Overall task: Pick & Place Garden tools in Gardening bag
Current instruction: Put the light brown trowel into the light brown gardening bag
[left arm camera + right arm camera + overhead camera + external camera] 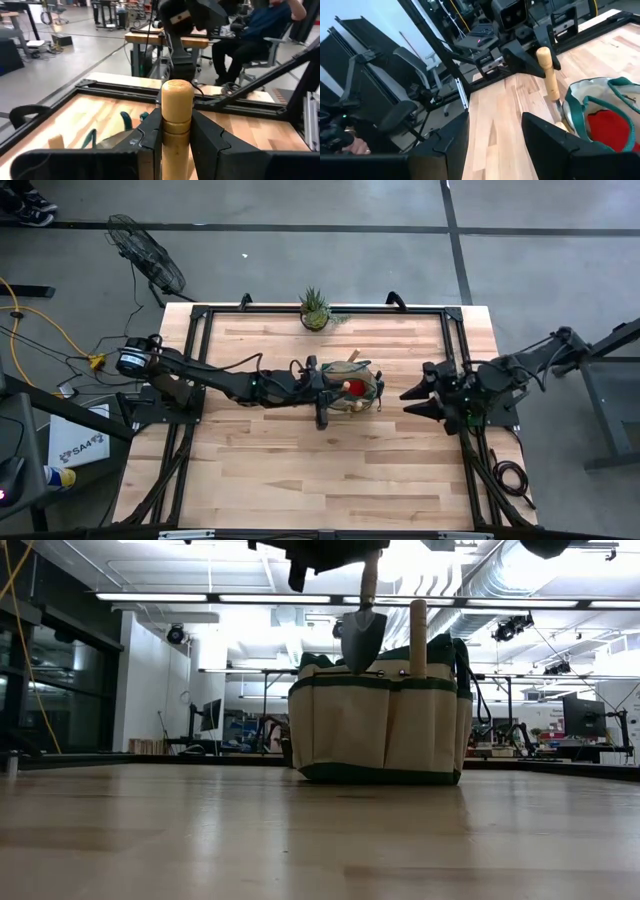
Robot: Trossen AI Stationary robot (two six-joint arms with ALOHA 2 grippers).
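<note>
Tan bag (pixel 378 725) (green-trimmed), red glove (pixel 610 127), silver-bladed trowel (pixel 363 635).

Robotics lab — workbenches (pixel 150 37), monitors (pixel 583 717), exposed ceiling ducts (pixel 470 585)

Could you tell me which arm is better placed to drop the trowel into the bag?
The left. Its gripper is shut on the trowel right above the bag, blade down. The right gripper waits open, beside the bag.

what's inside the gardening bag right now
In the gardening bag: something red and a wooden handle sticking up. The left gripper holds a trowel above it. Deeper contents are hidden.
</note>
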